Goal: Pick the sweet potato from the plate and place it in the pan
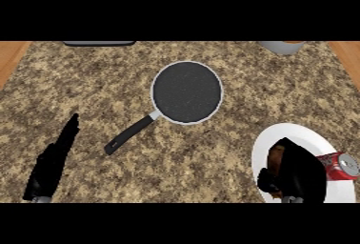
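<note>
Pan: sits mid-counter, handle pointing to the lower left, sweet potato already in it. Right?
Not quite. The head view shows the pan holding nothing; the sweet potato is on the plate, under the right hand. Position and handle direction are as stated.

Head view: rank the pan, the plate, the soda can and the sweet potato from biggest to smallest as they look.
1. Pan, counting its handle; its round part alone looks about like the plate.
2. Plate, cut off by the picture's edge.
3. Soda can.
Sweet potato: unranked, since the right hand hides most of it.
</note>
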`<act>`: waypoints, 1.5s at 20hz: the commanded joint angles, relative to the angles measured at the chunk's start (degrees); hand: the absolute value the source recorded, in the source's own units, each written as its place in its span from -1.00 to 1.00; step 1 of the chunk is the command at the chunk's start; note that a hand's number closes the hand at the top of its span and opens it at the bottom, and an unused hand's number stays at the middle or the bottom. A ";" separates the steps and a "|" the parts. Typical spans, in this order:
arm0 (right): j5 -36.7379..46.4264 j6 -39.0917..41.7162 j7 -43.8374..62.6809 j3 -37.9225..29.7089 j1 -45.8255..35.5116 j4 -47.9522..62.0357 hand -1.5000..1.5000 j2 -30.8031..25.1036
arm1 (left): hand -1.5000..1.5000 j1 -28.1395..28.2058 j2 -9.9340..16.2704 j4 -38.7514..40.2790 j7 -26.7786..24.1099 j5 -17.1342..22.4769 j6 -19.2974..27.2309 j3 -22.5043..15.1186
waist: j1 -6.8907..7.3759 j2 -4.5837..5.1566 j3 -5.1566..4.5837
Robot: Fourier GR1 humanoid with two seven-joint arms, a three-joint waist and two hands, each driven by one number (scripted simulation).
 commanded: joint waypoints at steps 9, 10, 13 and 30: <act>21.61 6.41 2.53 -1.28 -25.34 3.28 1.00 10.23 | 0.00 0.32 -1.05 -2.86 1.82 -1.93 -1.46 -0.62 | 1.89 0.57 0.24; 21.60 4.35 2.12 -2.14 -26.47 4.36 1.00 12.37 | 0.00 0.94 0.17 -2.89 0.07 -0.78 -2.89 1.04 | 1.96 0.57 0.24; 17.52 5.38 -2.50 -8.63 -33.32 9.07 1.00 14.54 | 0.00 0.36 -0.36 -0.66 0.26 -1.82 -3.04 1.52 | 1.83 0.64 0.24; 1.78 -22.65 -17.38 -24.32 -58.24 66.23 1.00 15.66 | 0.00 -2.83 -3.79 1.26 -0.88 -4.29 -4.12 0.37 | 4.73 1.81 0.25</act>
